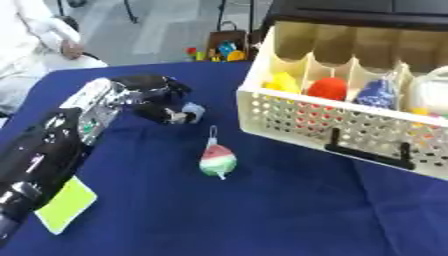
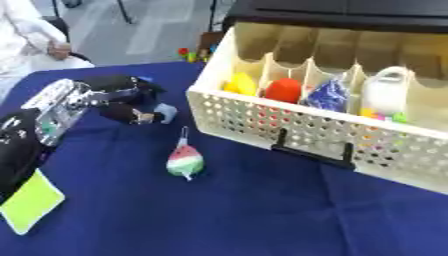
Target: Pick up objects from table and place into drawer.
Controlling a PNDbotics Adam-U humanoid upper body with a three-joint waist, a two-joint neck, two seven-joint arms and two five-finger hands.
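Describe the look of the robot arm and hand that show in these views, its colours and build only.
Only the left arm shows. Its near segment is bulky glossy black; toward the wrist comes a silver metal section with small openings and a greenish spot. The left hand is black, with dark fingers and lighter tips. The right hand is out of view.

Both eyes sit in the head, looking down and forward at the blue-covered bench (image 1: 289,215), close in. Left eye puts the cream drawer (image 1: 350,125) hard against the right edge. Right eye shows more of it, including the white jug (image 2: 387,90). Shared: left hand (image 1: 157,97), striped toy (image 2: 185,161), green card (image 1: 66,204), floor beyond the far bench edge.
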